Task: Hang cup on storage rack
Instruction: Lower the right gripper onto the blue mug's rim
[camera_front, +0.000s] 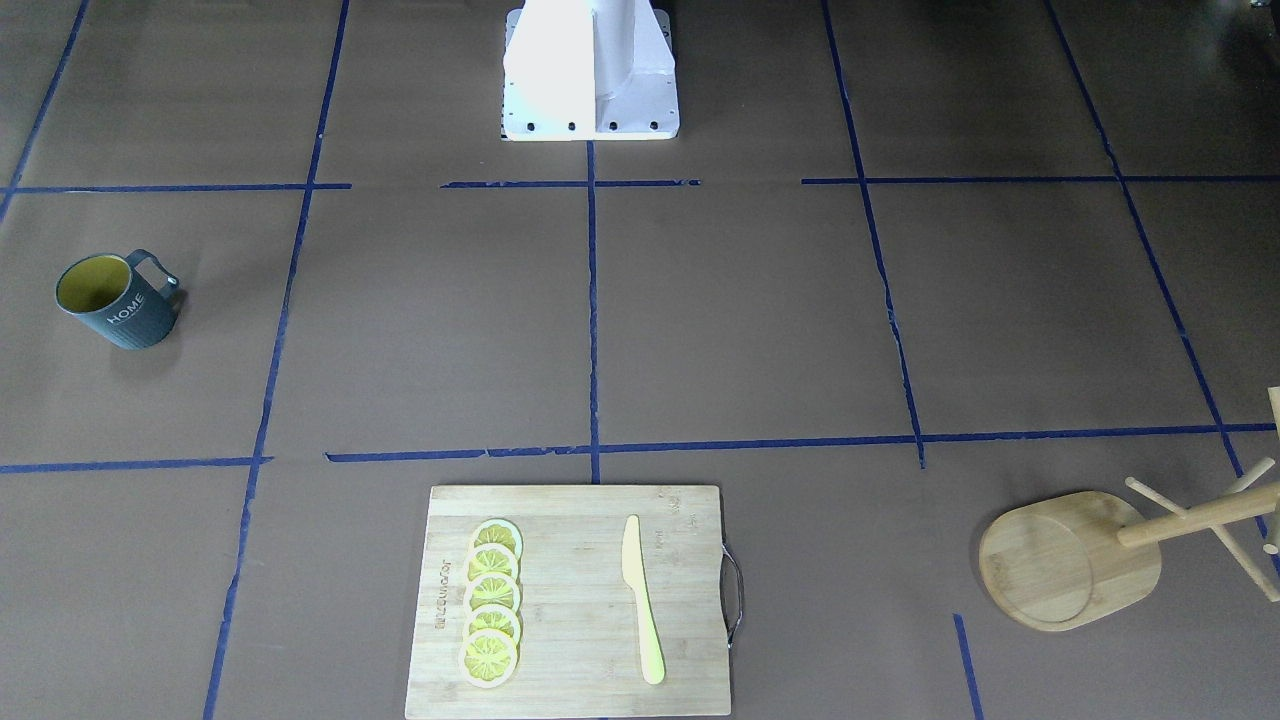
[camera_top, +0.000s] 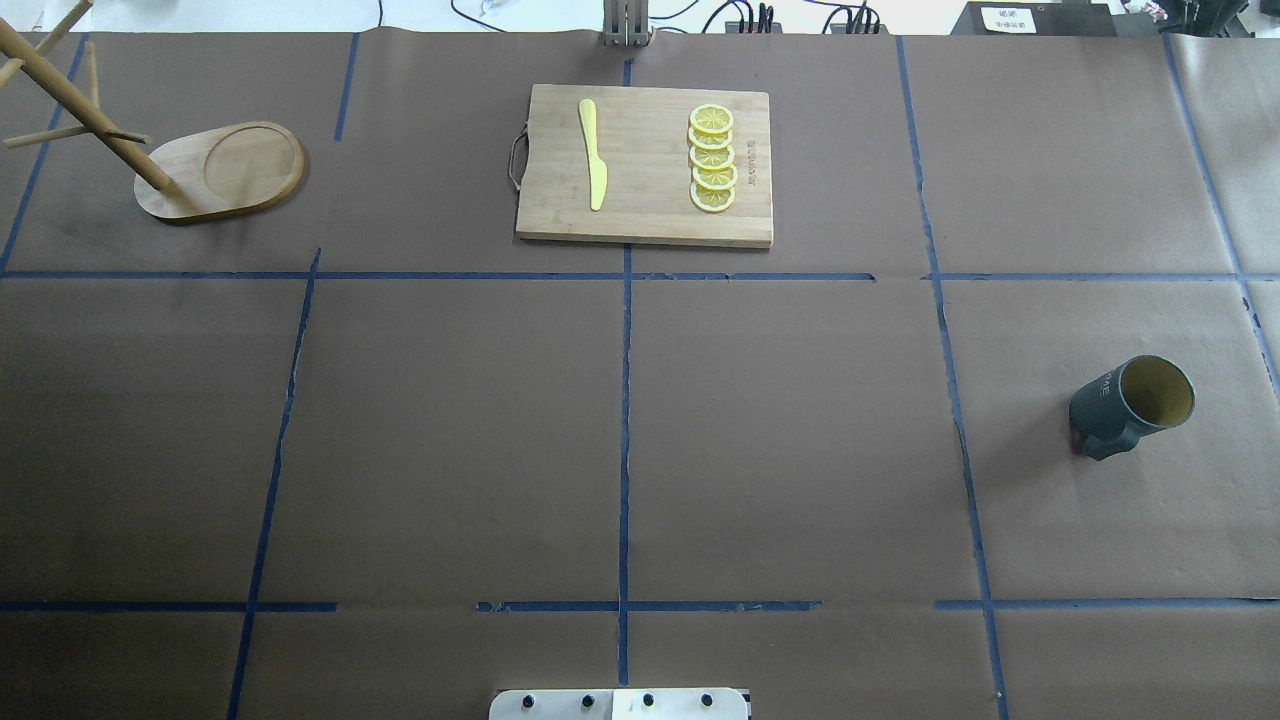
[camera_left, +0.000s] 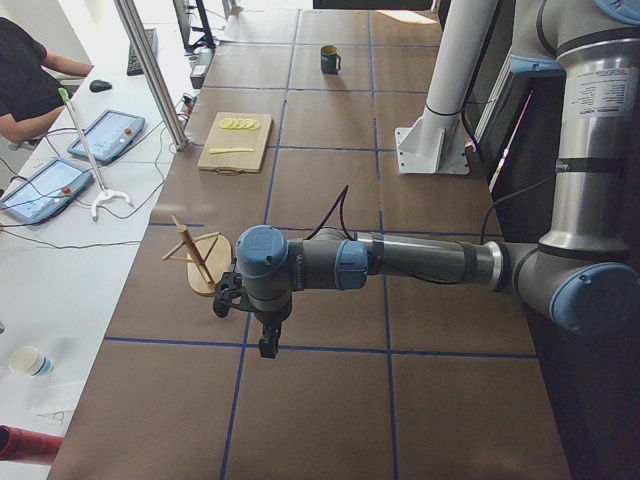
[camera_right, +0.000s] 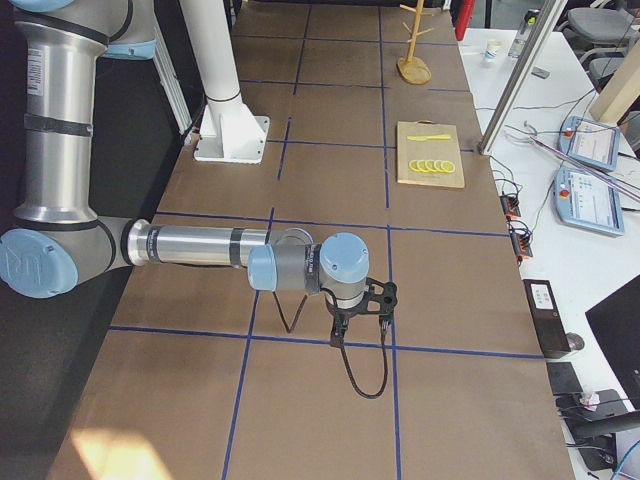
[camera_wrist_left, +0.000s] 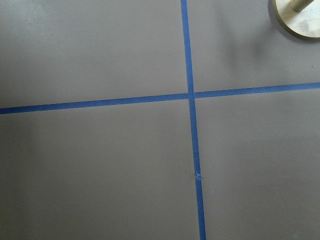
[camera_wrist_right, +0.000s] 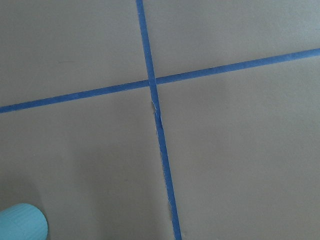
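Note:
The cup (camera_front: 115, 300) stands upright on the brown table, handle toward the robot; it also shows in the overhead view (camera_top: 1130, 405) at the right and far off in the exterior left view (camera_left: 329, 61). The storage rack (camera_top: 225, 170) stands at the far left corner, and shows in the front view (camera_front: 1070, 560), both side views (camera_left: 203, 258) (camera_right: 413, 48) and, as a base edge, in the left wrist view (camera_wrist_left: 295, 20). My left gripper (camera_left: 228, 296) hovers beside the rack. My right gripper (camera_right: 372, 297) hovers over the table. I cannot tell whether either is open or shut.
A wooden cutting board (camera_top: 645, 165) with several lemon slices (camera_top: 712, 158) and a yellow knife (camera_top: 593, 155) lies at the far middle edge. Blue tape lines grid the table. The white robot base (camera_front: 590, 70) stands at the near edge. Operators' tablets (camera_left: 110, 132) lie beyond the table.

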